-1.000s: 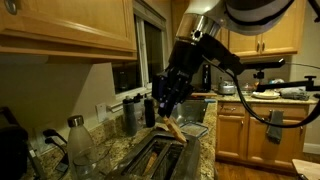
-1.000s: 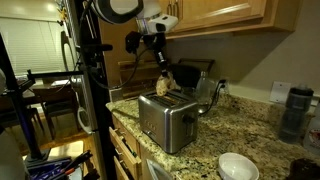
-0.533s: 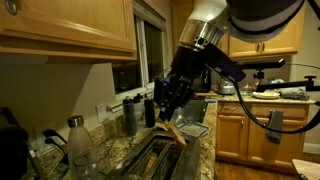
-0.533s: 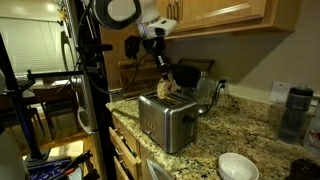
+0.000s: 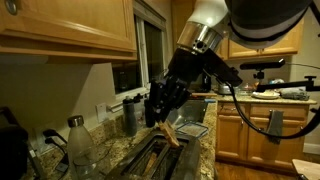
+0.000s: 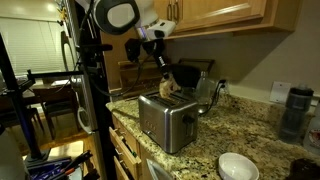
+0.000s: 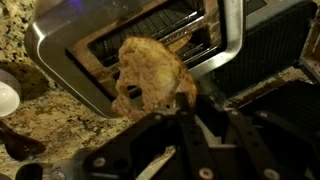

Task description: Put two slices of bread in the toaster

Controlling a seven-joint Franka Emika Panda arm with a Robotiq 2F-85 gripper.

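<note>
Above the toaster [image 6: 165,120] we held one slice of bread [image 7: 150,75] in our pincer [image 7: 178,112], whose jaws were clamped on the slice's lower edge in the wrist view. That slice hung tilted over the near slot, close to it but apparently not yet inside; in an exterior view the slice of bread [image 5: 172,131] sat just over the toaster's top. The toaster stood on the speckled granite tabletop [image 6: 225,135], near its front edge, with a white bowl [image 6: 238,166] well apart from it. We could see a pale brownish shape in the toaster in the wrist view, possibly an earlier slice, though we could not tell for certain. We judged the task roughly midway: this slice needed lowering into its slot and releasing, and whether another remained we could not say.
</note>
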